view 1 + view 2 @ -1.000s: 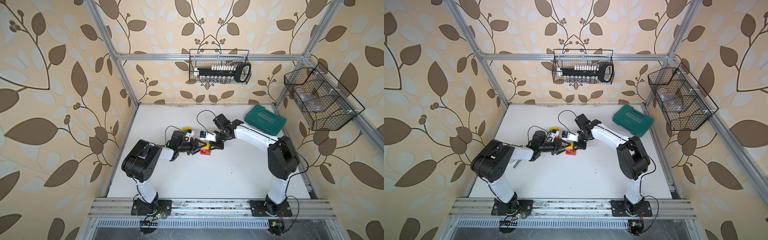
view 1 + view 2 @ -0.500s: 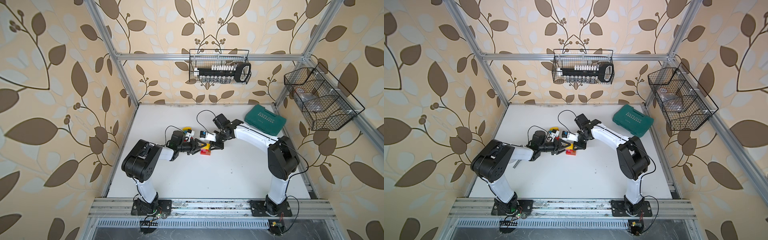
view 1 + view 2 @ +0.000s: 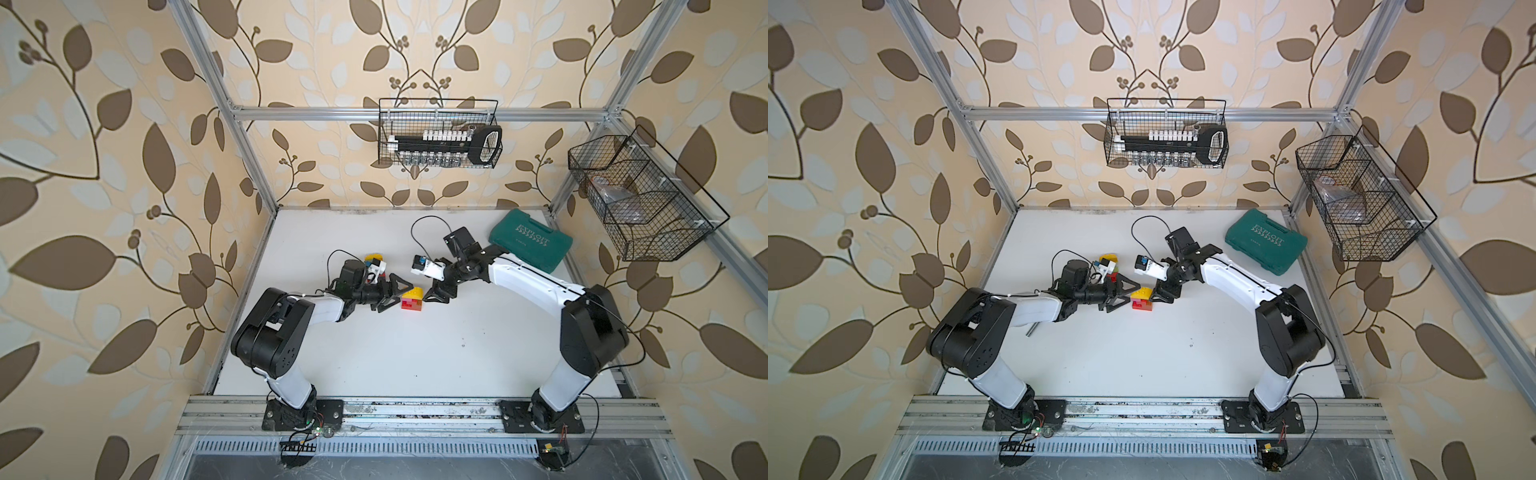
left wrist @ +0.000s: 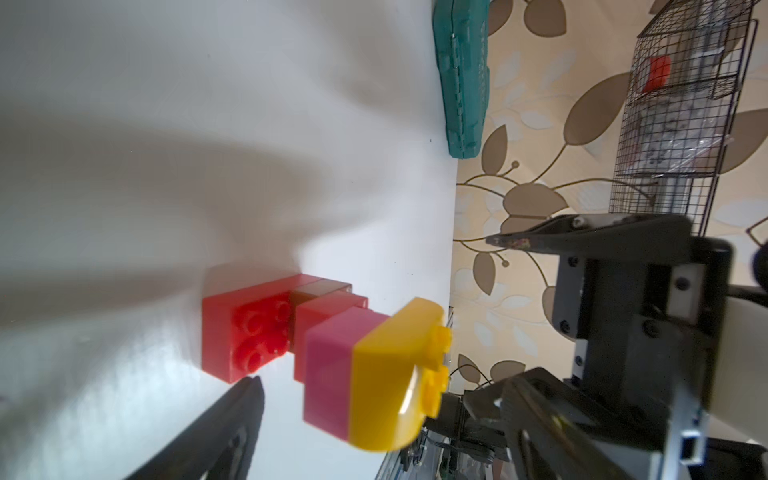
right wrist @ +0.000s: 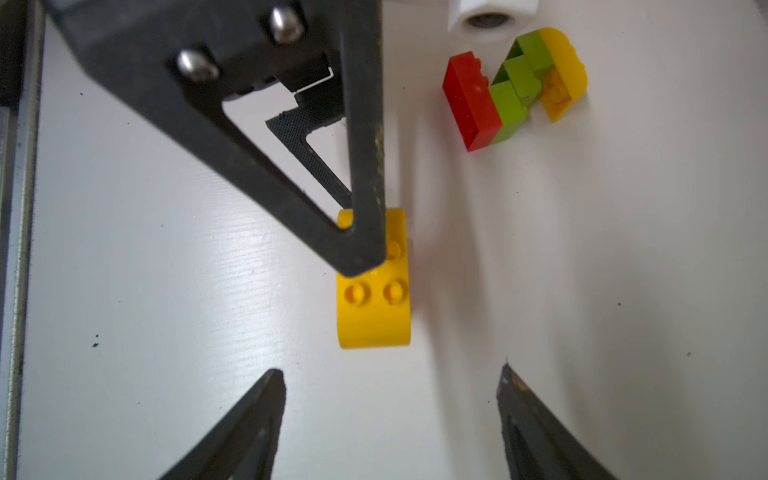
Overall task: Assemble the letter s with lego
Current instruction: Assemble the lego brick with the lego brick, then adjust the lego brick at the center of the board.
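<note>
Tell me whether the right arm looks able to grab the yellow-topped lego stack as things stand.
Probably yes. The right tool stands open with the yellow-topped lego stack straight ahead of its fingertips, bare table between. One finger of the left tool overlaps the stack's far end and might get bumped.

My lego tower (image 3: 412, 298) stands on the white table (image 3: 415, 353) between my left pincer (image 3: 395, 296) and my right pincer (image 5: 390, 372). It has a flat red brick (image 4: 245, 336) at the bottom with four knobs bare, then a brown brick (image 4: 320, 291), a second red brick (image 4: 328, 309), a pink brick (image 4: 332, 374) and a yellow brick with round sides (image 5: 374, 307) on top, knobs up. My other lego bunch (image 5: 515, 83) lies on its side farther back: a long red brick (image 5: 471, 104), lime green bricks (image 5: 509, 104) like stairs and a round yellow brick (image 5: 565, 70), stuck together.
</note>
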`<state>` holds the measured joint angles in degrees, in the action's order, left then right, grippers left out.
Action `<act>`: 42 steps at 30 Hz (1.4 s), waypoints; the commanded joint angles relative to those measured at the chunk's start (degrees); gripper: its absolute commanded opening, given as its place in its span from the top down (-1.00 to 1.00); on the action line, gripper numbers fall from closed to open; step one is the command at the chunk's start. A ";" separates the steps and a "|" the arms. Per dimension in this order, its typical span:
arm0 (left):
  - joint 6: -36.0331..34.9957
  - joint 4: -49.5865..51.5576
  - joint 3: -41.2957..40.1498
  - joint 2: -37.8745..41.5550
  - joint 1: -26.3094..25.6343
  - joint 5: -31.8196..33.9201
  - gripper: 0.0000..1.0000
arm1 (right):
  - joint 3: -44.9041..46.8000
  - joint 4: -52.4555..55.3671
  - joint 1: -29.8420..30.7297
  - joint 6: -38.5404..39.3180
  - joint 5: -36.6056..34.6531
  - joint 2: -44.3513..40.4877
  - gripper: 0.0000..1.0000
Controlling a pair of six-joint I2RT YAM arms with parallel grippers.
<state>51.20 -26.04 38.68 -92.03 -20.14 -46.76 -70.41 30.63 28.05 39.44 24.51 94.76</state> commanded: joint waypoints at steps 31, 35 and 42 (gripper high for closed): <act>-17.81 37.93 9.14 23.12 11.44 3.87 -0.96 | 29.79 -59.06 4.55 -21.73 1.84 9.00 -0.54; -17.73 37.73 8.97 23.21 11.53 3.71 -0.94 | 30.03 -60.92 4.16 -20.98 2.25 10.53 -0.49; -17.86 37.56 8.70 23.31 11.79 3.52 -0.91 | 29.62 -63.36 3.24 -21.24 4.29 12.76 -0.18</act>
<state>34.81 12.29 45.78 -68.90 -8.95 -42.65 -39.81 -30.70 31.66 18.09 26.68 106.10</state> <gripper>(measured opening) 0.955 0.604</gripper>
